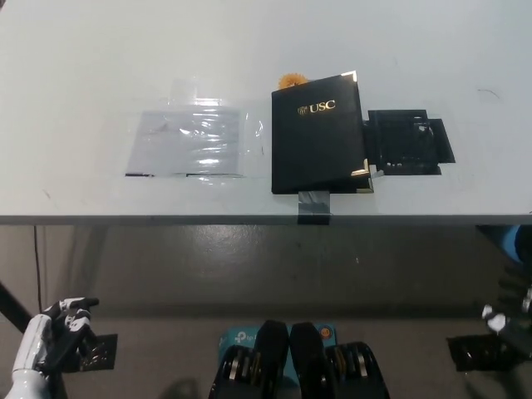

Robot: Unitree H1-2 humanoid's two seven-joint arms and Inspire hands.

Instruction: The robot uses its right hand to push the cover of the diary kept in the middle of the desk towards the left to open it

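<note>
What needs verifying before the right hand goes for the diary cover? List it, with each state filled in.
1. Diary closed, cover up: ok.
2. Diary on desk, near the front edge: ok.
3. Desk left of diary free for the cover: not ok, clear plastic sheet lies there.
4. Right hand raised to the desk: ok, at desk height.
5. Right hand open: cannot tell.
6. Left hand out of the way: ok, low at left.

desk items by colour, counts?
Black: 2 - USC diary, black tape patch
Clear: 1 - plastic sheet
Grey: 1 - tape strip
Orange: 1 - small object behind the diary
Total: 5
</note>
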